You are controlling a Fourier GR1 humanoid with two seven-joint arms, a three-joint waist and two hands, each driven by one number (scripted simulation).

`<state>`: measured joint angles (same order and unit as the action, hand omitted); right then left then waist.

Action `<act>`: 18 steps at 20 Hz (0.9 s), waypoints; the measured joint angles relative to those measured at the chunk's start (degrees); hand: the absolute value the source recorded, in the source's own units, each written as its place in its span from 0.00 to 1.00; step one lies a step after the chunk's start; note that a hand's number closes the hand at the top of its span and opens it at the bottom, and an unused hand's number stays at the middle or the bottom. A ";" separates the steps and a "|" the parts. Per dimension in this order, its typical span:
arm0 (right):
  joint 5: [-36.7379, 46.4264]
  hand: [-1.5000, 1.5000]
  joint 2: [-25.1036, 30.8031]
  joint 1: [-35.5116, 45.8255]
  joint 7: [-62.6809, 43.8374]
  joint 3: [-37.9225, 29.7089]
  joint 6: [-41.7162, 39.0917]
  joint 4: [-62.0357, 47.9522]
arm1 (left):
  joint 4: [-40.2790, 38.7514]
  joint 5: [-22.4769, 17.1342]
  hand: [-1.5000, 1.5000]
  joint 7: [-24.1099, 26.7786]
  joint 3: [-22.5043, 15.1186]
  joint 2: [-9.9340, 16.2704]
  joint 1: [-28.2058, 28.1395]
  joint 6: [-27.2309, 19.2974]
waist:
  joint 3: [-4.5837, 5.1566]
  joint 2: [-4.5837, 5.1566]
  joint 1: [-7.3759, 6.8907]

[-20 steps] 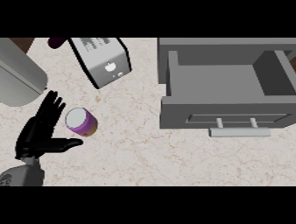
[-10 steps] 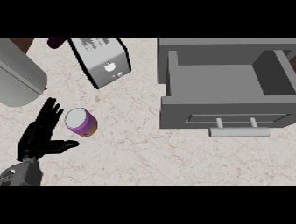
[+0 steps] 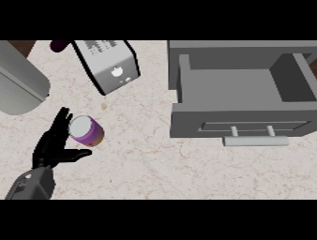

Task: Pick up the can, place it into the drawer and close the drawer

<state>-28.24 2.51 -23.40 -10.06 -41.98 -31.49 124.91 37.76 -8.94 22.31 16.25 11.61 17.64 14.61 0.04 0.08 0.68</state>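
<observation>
The left hand (image 3: pixel 56 146) shows at the lower left of the frame, coming in on a grey forearm from the bottom edge. Its black fingers are straight and close together, pointing toward the top of the frame, and its thumb sticks out to the right below the can. The hand holds nothing.

The can (image 3: pixel 86 131) stands on the tabletop (image 3: pixel 154 164) just to the right of the hand's fingers, at the left of the frame. It has a purple wall, a pale lid and a touch of orange at its lower right. The fingertips lie right against the can's left side; whether they touch it I cannot tell.

The drawer (image 3: pixel 248 101) sits at the upper right of the frame, well apart from the can. It is pulled open, a grey box with bare inside walls and floor, and its front panel carries a pale bar handle (image 3: pixel 255 140) that points toward the lower edge of the frame.

At the upper middle, a boxy silver device with black edges stands tilted on the tabletop, above and to the right of the can. A large grey rounded body (image 3: pixel 9 77) fills the upper left corner. The right hand does not show.
</observation>
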 measured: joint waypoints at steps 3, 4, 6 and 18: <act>-1.48 0.00 0.28 0.25 -1.57 -0.48 0.50 1.06 | -4.82 0.06 0.00 2.44 0.33 0.51 1.99 1.27 | 0.00 0.01 0.03; -2.64 0.00 1.18 0.65 -2.78 -0.99 1.17 1.50 | -6.69 0.28 0.00 3.64 0.40 0.36 2.63 1.29 | 0.01 0.03 0.08; -2.01 0.00 1.25 1.57 -2.36 -1.25 0.78 0.25 | -10.04 0.28 0.00 5.39 0.73 0.58 3.98 2.00 | 0.04 0.06 0.12; -3.86 0.00 -1.07 -0.48 -4.26 -1.53 -0.28 3.22 | -17.91 -2.33 1.00 4.95 1.87 -0.27 10.98 7.10 | 0.02 0.05 0.20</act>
<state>-32.10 1.44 -23.88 -14.31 -43.51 -31.76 128.12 19.85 -11.27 27.26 18.12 11.34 28.62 21.70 0.06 0.12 0.88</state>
